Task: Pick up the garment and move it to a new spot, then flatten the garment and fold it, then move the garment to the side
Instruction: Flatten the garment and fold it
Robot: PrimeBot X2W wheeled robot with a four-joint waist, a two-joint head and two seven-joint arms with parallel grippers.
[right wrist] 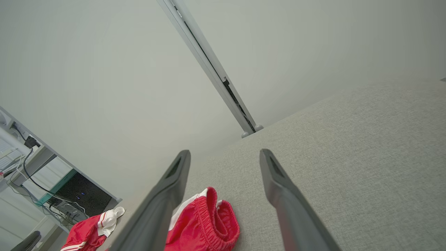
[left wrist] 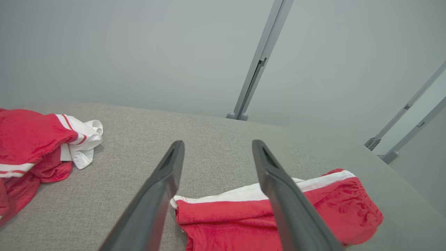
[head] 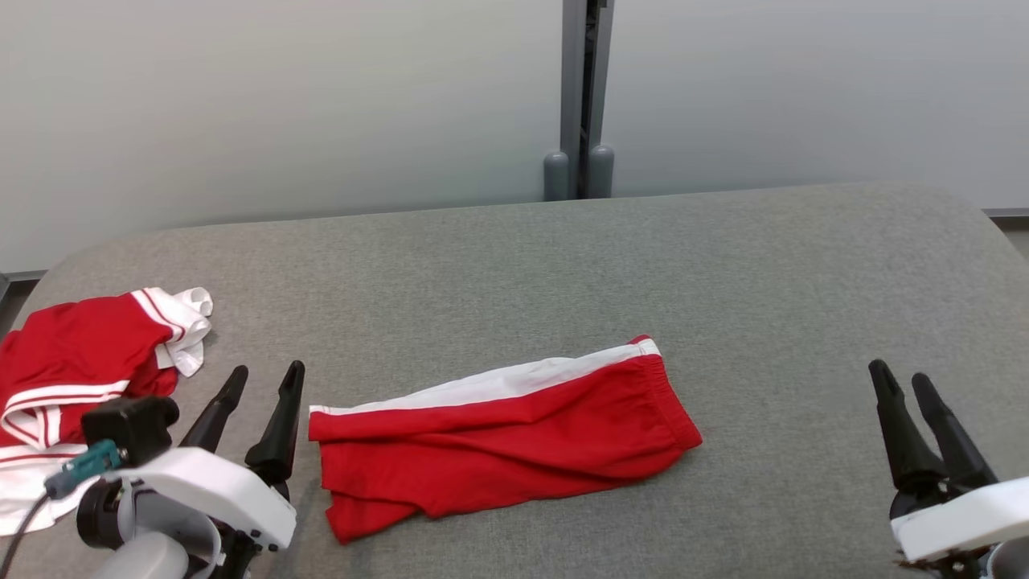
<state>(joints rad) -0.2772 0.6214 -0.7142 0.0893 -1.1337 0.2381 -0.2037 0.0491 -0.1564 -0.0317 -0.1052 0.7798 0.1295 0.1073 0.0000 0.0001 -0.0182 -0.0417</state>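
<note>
Garment (head: 498, 438): red shorts with a white side band, lying folded in half on the grey bench (head: 764, 281), mostly flat with some creases. Left tool (head: 268, 368) released and empty, just beside garment's leg-hem end. Right tool (head: 899, 371) released and empty, well apart from garment's waistband end. Judgement: tools flank the garment clear of the cloth, so nothing drags the fold. Folding looks done; move to side not yet. Second red-white pile (head: 72, 354) lies beyond garment's hem end.
</note>
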